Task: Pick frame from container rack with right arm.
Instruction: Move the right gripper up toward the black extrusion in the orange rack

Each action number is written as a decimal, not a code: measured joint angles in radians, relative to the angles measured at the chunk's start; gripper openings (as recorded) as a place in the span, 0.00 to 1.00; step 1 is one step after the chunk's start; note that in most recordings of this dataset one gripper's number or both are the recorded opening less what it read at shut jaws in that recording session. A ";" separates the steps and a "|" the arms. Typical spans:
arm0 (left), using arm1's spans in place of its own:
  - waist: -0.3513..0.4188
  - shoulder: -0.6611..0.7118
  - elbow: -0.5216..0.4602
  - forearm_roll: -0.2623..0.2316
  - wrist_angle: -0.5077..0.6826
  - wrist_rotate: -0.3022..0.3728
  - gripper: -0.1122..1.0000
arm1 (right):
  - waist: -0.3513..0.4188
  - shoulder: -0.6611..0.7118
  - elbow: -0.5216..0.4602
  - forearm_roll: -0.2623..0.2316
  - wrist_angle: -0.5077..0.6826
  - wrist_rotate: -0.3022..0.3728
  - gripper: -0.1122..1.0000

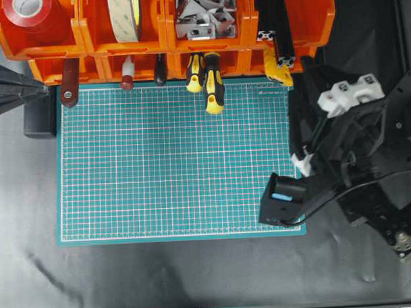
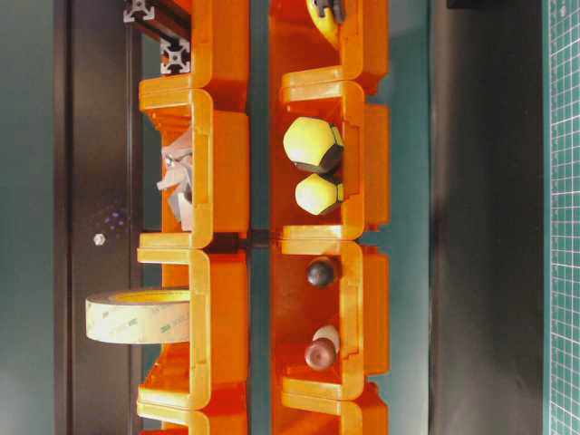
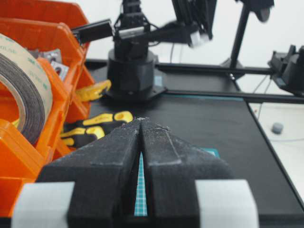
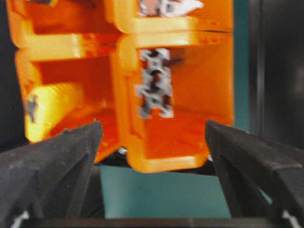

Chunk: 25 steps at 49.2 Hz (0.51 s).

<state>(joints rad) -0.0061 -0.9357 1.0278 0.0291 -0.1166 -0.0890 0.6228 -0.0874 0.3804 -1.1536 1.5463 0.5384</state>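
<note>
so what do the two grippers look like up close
The right gripper has long black, rough-textured fingers that taper toward the tips. The left gripper has matching black wedge-shaped fingers with pale grey-white pads near their bases.

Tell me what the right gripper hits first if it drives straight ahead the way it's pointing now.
Most likely the frame: its silvery cut ends sit centred between the open right gripper's fingers in the wrist view, inside an upper bin of the container rack. The bin's orange front lip lies just below that line, and depth is unclear, so it could touch first.

A green cutting mat (image 1: 172,162) covers the black table; two yellow-and-black screwdrivers (image 1: 206,83), tape rolls (image 1: 125,15) and metal brackets (image 1: 204,15) lie above it.
</note>
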 measured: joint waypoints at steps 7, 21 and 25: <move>0.002 -0.002 0.000 0.000 0.002 0.000 0.11 | -0.012 0.015 0.006 -0.006 0.000 0.046 0.85; 0.006 0.002 0.000 0.000 0.002 0.000 0.11 | -0.092 0.026 0.043 -0.034 -0.051 0.049 0.84; 0.006 0.002 0.000 0.000 0.002 0.000 0.11 | -0.114 0.029 0.046 -0.049 -0.067 0.051 0.84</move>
<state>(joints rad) 0.0000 -0.9342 1.0278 0.0291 -0.1150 -0.0890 0.5093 -0.0583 0.4264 -1.2026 1.4788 0.5890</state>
